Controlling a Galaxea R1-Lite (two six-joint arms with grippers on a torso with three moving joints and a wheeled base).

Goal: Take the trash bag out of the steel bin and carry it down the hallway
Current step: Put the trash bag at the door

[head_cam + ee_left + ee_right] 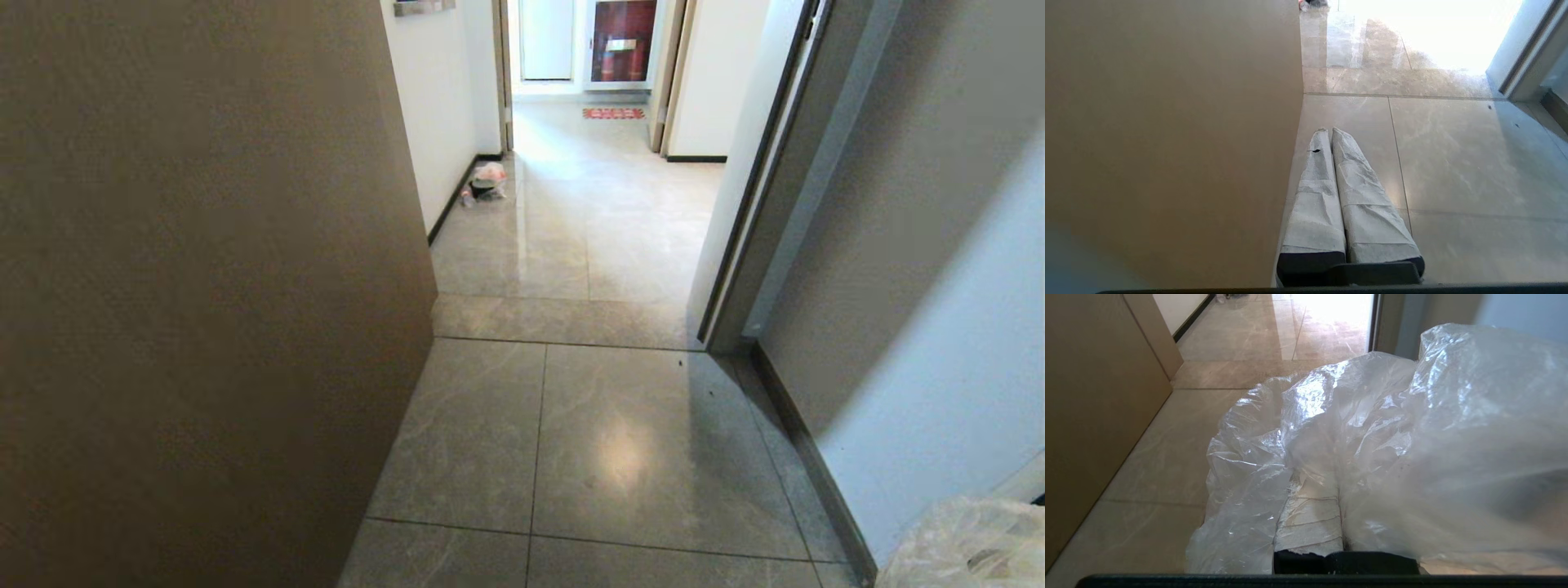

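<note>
The clear crinkled trash bag (1372, 437) billows over my right gripper (1331, 475), which is shut on it; one taped finger (1310, 522) shows through the plastic. A corner of the bag (971, 543) shows at the lower right of the head view. My left gripper (1329, 130) is shut with nothing in it, close beside a brown panel (1167, 143). The hallway floor (604, 220) of glossy beige-grey tiles runs ahead. The steel bin is out of view.
A tall brown panel (204, 286) fills the left side. A grey door frame (759, 204) and a pale wall (939, 343) close the right. A small rubbish bundle (488, 181) lies by the left wall farther on, and a red mat (612, 113) lies at the far end.
</note>
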